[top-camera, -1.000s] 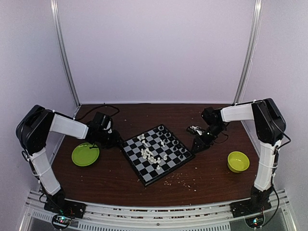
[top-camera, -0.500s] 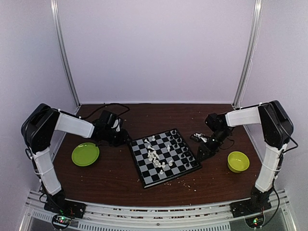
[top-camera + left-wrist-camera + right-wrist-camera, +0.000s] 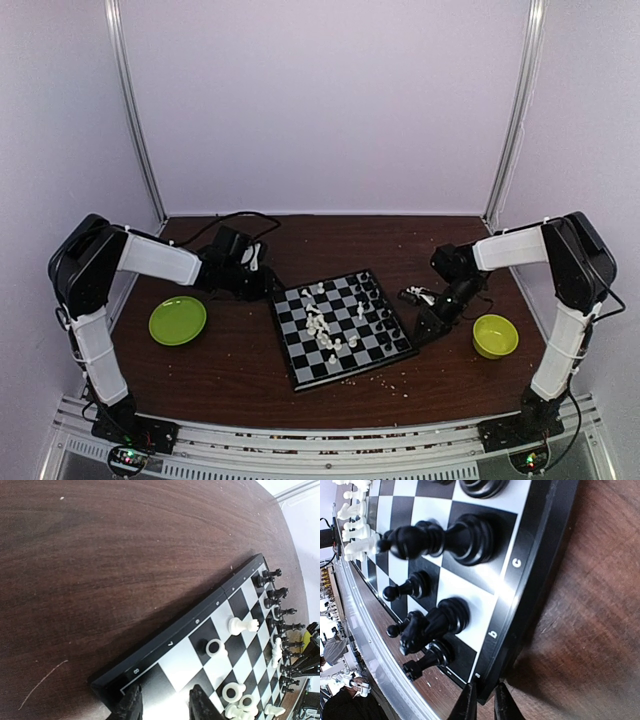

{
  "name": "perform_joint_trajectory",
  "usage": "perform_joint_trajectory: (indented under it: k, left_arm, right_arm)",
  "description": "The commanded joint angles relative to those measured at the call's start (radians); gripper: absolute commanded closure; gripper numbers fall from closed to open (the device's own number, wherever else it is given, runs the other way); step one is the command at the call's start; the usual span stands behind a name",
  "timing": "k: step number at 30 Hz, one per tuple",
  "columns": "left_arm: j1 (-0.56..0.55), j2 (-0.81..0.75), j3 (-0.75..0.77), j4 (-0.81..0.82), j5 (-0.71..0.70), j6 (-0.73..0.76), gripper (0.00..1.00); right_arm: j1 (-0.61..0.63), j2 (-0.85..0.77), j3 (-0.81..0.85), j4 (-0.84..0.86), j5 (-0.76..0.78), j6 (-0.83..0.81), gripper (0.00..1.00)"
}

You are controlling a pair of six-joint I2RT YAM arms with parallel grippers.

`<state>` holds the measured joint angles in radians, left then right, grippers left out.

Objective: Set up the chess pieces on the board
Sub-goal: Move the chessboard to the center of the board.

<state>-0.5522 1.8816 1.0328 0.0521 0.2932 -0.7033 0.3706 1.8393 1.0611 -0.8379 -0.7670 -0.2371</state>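
Observation:
The board (image 3: 305, 365) lies skewed in the middle of the table. White chess pieces (image 3: 322, 328) are jumbled near its centre, several on their sides. Black chess pieces (image 3: 385, 320) line its right edge. My left gripper (image 3: 268, 288) is low at the board's left corner. In the left wrist view that gripper (image 3: 166, 705) is open, fingers apart over the corner square by the "8" mark on the board (image 3: 165, 652). My right gripper (image 3: 420, 332) is at the board's right corner. In the right wrist view it (image 3: 486, 700) is shut on the board's rim (image 3: 520, 605), beside a black rook (image 3: 427, 625).
A lime-green plate (image 3: 178, 320) lies left of the board and a green bowl (image 3: 495, 335) lies to its right. Pale crumbs (image 3: 385, 380) dot the wood in front of the board. A small dark-and-white part sits on the right gripper. Cables (image 3: 235, 218) trail at the rear left.
The board has slid to the right and turned, with both grippers moving along at its corners. The right jaws have narrowed onto the rim.

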Motion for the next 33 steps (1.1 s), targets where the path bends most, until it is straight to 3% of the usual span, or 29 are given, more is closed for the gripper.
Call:
perform_joint_trajectory:
  k: [1, 11, 22, 27, 33]
  left_arm:
    - [-0.013, 0.022, 0.038, 0.046, 0.033, 0.032, 0.67]
    - [-0.028, 0.032, 0.051, 0.039, 0.043, 0.051, 0.67]
    - [-0.028, -0.07, 0.069, -0.061, -0.044, 0.119, 0.67]
    - [-0.029, -0.143, 0.099, -0.143, -0.055, 0.147, 0.63]
    - [-0.09, -0.216, 0.222, -0.334, -0.147, 0.305, 0.62]
  right_arm:
    - [0.015, -0.032, -0.02, -0.017, -0.042, -0.019, 0.87]
    - [0.071, -0.039, -0.024, -0.045, -0.085, -0.066, 0.87]
    - [0.096, -0.048, -0.018, -0.048, -0.078, -0.071, 0.86]
    - [0.001, -0.146, -0.003, -0.118, -0.021, -0.128, 0.82]
    - [-0.143, -0.303, 0.017, -0.109, 0.003, -0.132, 0.77]
